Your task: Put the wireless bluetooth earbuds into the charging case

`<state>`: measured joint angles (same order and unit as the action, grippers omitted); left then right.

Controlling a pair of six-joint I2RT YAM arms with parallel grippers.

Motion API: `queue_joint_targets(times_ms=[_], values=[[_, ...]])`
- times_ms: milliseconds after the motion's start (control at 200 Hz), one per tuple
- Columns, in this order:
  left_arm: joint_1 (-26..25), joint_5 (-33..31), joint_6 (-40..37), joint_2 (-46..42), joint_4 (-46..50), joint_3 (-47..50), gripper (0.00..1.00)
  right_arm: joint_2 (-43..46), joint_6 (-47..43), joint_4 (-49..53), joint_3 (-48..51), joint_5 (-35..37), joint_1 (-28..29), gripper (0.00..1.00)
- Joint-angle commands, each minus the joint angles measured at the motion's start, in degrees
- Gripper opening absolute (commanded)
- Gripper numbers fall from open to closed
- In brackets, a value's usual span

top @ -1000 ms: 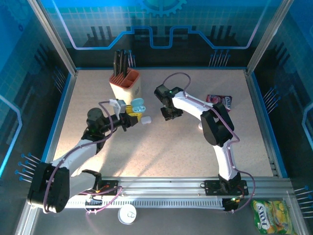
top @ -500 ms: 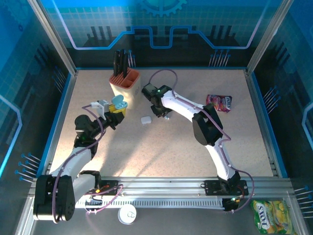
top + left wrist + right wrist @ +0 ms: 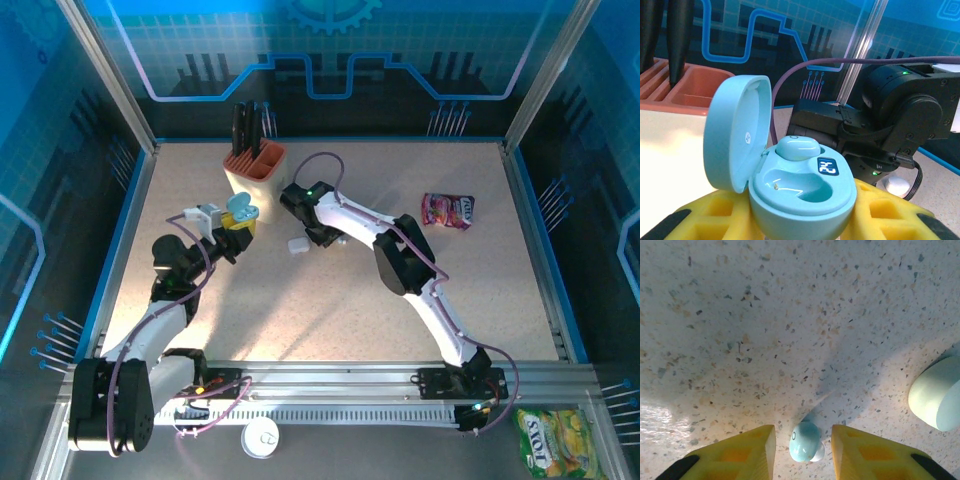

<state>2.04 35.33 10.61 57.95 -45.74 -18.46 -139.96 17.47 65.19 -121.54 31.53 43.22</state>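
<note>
My left gripper (image 3: 802,222) is shut on a light blue charging case (image 3: 805,187), held up with its lid (image 3: 737,135) swung open. One light blue earbud (image 3: 797,148) sits in the far socket, and the near socket is bare. From above, the case (image 3: 241,209) hangs in front of the caddy with the left gripper (image 3: 230,224) below it. My right gripper (image 3: 803,436) is down at the tabletop, open, its yellow fingers (image 3: 740,452) on either side of a second light blue earbud (image 3: 805,442), with a gap on each side. In the top view that bud shows just beside the right gripper (image 3: 325,238).
A small white rounded piece (image 3: 938,392) lies just left of the right fingers and also shows from above (image 3: 297,244). A beige and orange caddy (image 3: 254,170) with black utensils stands behind. A red snack packet (image 3: 448,210) lies at the right.
The left arm drew back to the left with the open case, then held still. The right arm swung left and down over the loose earbud, its fingers narrowing.
</note>
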Motion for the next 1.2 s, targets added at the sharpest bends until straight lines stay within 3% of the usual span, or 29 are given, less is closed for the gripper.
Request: queue_joint_targets(times_ms=[0, 825, 1191], values=[[0.62, 0.35, -0.20, -0.74, -1.52, 0.32, 0.36, -1.73, -0.42, 2.36, -2.03, 0.41, 0.65, 0.35], [0.51, 3.01, -0.26, 0.31, -2.17, -0.01, 0.36, -1.58, 2.83, 3.51, -1.14, -2.79, -0.50, 0.20], [-2.52, 3.99, -1.21, 4.29, -3.01, -1.94, 0.36, 20.02, 8.28, -11.12, 18.67, -15.22, -4.24, 0.20]])
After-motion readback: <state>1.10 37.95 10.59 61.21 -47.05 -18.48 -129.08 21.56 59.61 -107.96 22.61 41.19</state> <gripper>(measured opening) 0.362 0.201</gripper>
